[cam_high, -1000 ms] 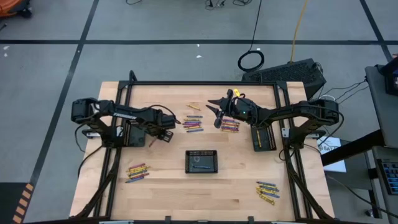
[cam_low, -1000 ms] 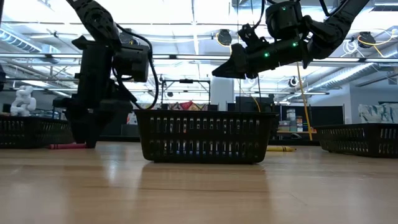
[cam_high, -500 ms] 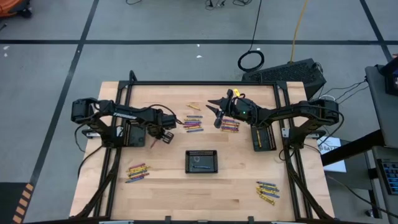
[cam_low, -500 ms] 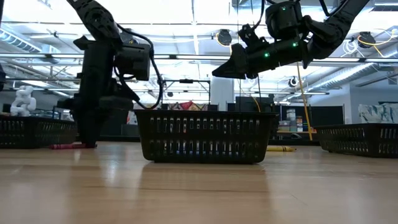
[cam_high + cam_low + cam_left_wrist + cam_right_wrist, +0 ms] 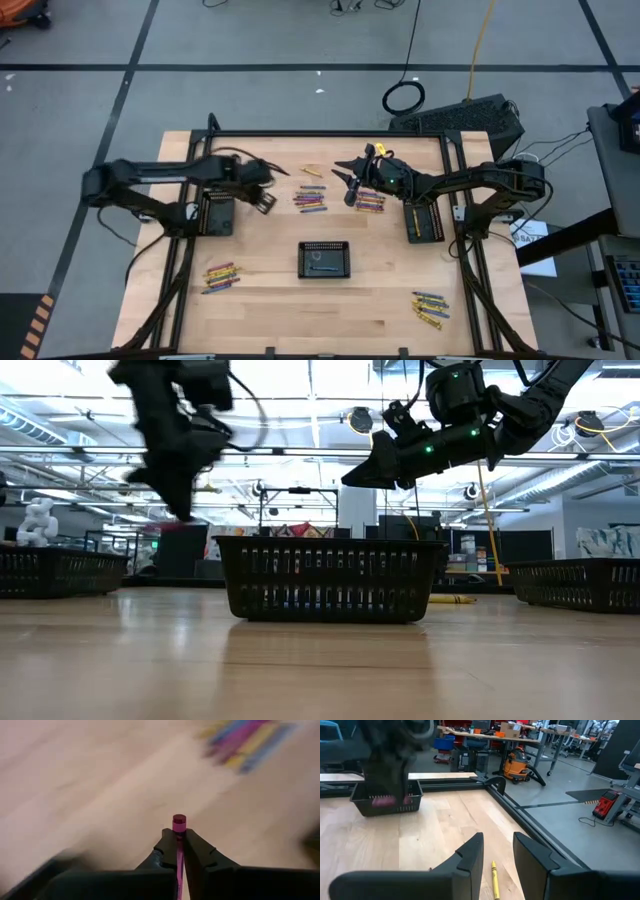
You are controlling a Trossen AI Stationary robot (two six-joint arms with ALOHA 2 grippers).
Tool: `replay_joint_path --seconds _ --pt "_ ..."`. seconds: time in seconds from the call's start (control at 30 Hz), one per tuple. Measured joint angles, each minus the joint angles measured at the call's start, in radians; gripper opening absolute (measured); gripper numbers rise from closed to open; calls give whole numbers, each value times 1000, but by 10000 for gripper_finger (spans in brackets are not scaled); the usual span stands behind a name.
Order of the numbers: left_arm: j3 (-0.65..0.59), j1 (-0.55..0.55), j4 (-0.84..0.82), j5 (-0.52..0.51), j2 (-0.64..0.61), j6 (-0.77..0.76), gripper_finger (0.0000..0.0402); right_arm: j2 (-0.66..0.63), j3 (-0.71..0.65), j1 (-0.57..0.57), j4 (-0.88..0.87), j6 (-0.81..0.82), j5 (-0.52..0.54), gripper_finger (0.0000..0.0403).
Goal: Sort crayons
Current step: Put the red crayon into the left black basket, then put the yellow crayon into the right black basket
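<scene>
My left gripper (image 5: pixel 264 203) (image 5: pixel 178 837) hangs high above the table beside the left black tray (image 5: pixel 218 214), shut on a pink crayon (image 5: pixel 178 822). Other crayons lie flat in small heaps: mid-table (image 5: pixel 311 199), under my right gripper (image 5: pixel 371 201), front left (image 5: pixel 220 276) and front right (image 5: pixel 430 309). A yellow crayon (image 5: pixel 494 879) lies alone near the far edge. My right gripper (image 5: pixel 350 186) (image 5: pixel 497 851) is held level above the table, open, with nothing between its fingers. My left gripper pinches the pink crayon between its two fingertips (image 5: pixel 165 845). The crayon's blunt end (image 5: pixel 178 820) sticks out just past the tips, and the rest runs back between the fingers. The fingers point steeply down. The crayon is lifted clear of the table.
A black mesh tray (image 5: pixel 324 259) (image 5: pixel 328 578) stands mid-table toward the near edge, and another (image 5: pixel 423 222) on the right by the right arm's base. Black frame rails (image 5: pixel 325 133) run along the far edge and both sides.
My left gripper has taken hold of the pink crayon that lay on the table beside the left tray. It has risen fast with it and shifted a little toward the far edge. The crayon now hangs clear of the table. The right arm has kept still.
</scene>
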Motion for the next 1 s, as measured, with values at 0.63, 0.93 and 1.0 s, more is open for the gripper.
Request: replay_joint_path --seconds 0.63,0.93,1.0 --pt "-183 64 -342 -104 -116 -230 52 0 0 0 1 1 0 91" --pt "-200 64 -226 -89 -116 -208 122 0 0 0 1 1 0 91" --pt "-222 64 -207 -78 -109 -209 126 0 0 0 1 1 0 91"
